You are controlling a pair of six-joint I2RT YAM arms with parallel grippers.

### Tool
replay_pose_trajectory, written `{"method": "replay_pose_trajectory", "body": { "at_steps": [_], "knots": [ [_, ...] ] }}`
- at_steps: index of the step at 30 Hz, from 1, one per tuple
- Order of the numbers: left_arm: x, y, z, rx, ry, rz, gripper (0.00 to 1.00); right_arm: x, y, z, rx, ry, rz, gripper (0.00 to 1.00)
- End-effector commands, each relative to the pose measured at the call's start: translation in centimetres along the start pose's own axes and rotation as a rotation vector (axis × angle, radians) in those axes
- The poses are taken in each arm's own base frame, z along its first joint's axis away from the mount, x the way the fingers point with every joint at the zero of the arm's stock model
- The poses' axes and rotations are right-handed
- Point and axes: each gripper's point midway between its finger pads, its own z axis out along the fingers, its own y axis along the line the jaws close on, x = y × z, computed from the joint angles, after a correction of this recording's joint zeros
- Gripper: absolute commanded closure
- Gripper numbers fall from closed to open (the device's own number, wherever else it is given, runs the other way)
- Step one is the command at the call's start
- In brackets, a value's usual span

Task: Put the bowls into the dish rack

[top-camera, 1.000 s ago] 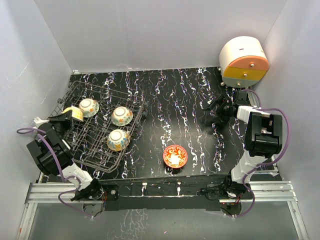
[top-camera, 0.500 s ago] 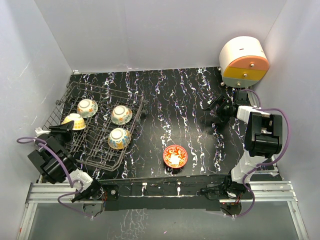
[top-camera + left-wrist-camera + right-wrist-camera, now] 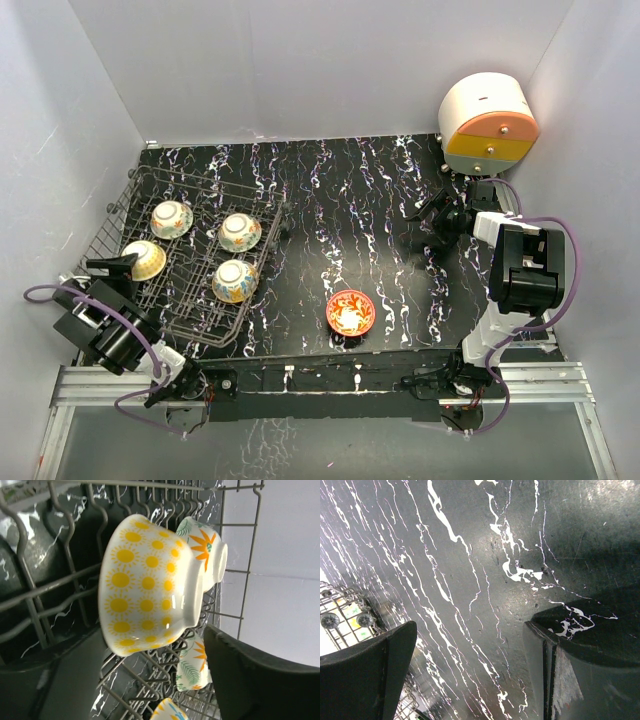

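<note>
Left hand (image 3: 112, 266) is spreading apart and backing off the yellow bowl (image 3: 147, 259), which is now leaning in the dish rack (image 3: 190, 300) beside three others (four loaded). One red bowl (image 3: 351, 312) is waiting on the worktop (image 3: 380, 220).

Four bowls sit tipped, foot rings showing, among the tines of the dark wire dish rack (image 3: 195, 300). The yellow sun-patterned bowl (image 3: 150, 585) lies just ahead of the opened left hand (image 3: 122, 264), with three floral bowls (image 3: 240, 231) beyond it. The red-orange bowl (image 3: 351, 312) rests upright on the worktop (image 3: 340, 210), well off to that hand's right.
</note>
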Motion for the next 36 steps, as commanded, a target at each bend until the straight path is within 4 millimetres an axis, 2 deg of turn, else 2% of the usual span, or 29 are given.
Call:
{"method": "replay_pose_trajectory", "body": {
  "at_steps": [1, 5, 8, 15, 18, 20, 24, 31, 34, 36],
  "knots": [
    [0.1, 4.2, -1.0, -0.231, 0.021, -0.036, 0.17, 0.4, -1.0, -0.2, 0.042, -0.013, -0.03, 0.1],
    [-0.1, 5.5, -1.7, -0.345, 0.01, -0.072, 0.03, 0.2, -1.0, -0.2, 0.041, -0.014, -0.032, 0.1],
    [0.0, 6.2, -2.3, -0.425, 0.023, -0.094, 0.03, 0.1, -0.9, -0.1, 0.041, -0.013, -0.031, 0.1],
    [-0.7, 6.3, -3.4, -0.593, 0.018, -0.076, 0.03, 0.1, -1.0, 0.0, 0.045, -0.006, -0.028, 0.1],
    [-1.9, 6.3, -4.4, -0.72, -0.008, -0.032, 0.03, 0.1, -1.0, 0.0, 0.047, -0.006, -0.026, 0.1],
    [-2.6, 5.5, -4.6, -0.757, -0.014, 0.009, 0.03, -0.1, -0.8, 0.0, 0.047, -0.008, -0.027, 0.1],
    [-3.5, 2.2, -3.5, -0.736, -0.001, 0.112, 0.03, -0.5, -0.6, -0.2, 0.051, -0.017, -0.03, 0.1],
    [-1.9, -4.4, -0.6, -0.603, 0.063, 0.286, 0.03, -0.9, 0.0, -0.7, 0.046, -0.031, -0.025, 0.1],
    [0.8, -8.5, 0.7, -0.518, 0.097, 0.422, 0.03, -0.8, -0.1, -0.7, 0.052, -0.026, -0.017, 0.1],
    [3.8, -11.9, 1.7, -0.444, 0.13, 0.532, 0.03, -1.1, 0.8, -1.4, 0.038, -0.048, -0.025, 0.1]
  ]
}}
